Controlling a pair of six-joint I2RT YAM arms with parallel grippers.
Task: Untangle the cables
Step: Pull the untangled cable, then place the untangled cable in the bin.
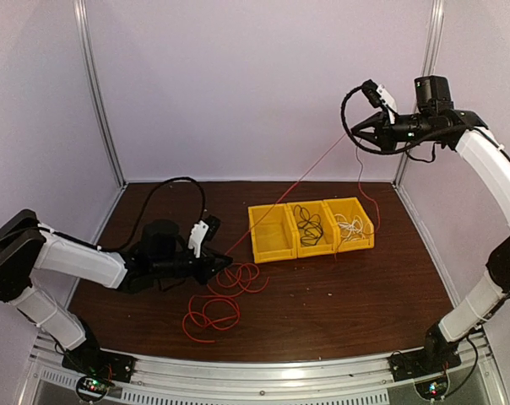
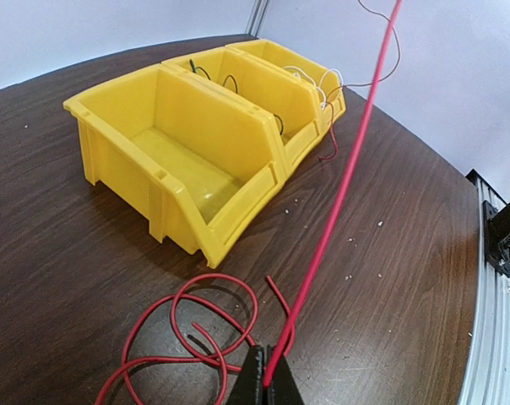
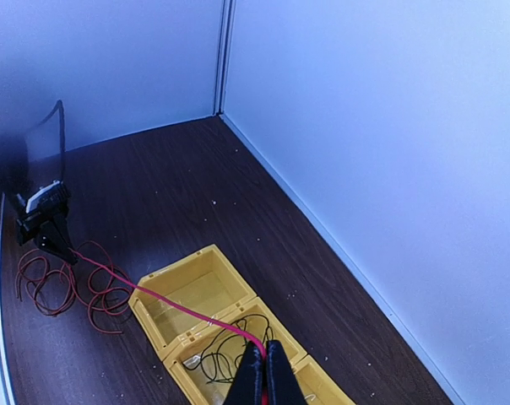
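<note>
Top external: thin red wire [image 1: 280, 199] is being held taut over the row of yellow plastic bins [image 1: 253, 233], pinched by left gripper [image 1: 225, 263] beside that row and by right gripper [image 1: 354, 133] high above it.

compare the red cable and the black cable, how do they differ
The red cable is pulled taut in the air between the left gripper and the right gripper; the black cable lies untouched. The red cable's spare length hangs from the right gripper; the black cable sits coiled in the middle yellow bin. Both are thin flexible wires.
</note>
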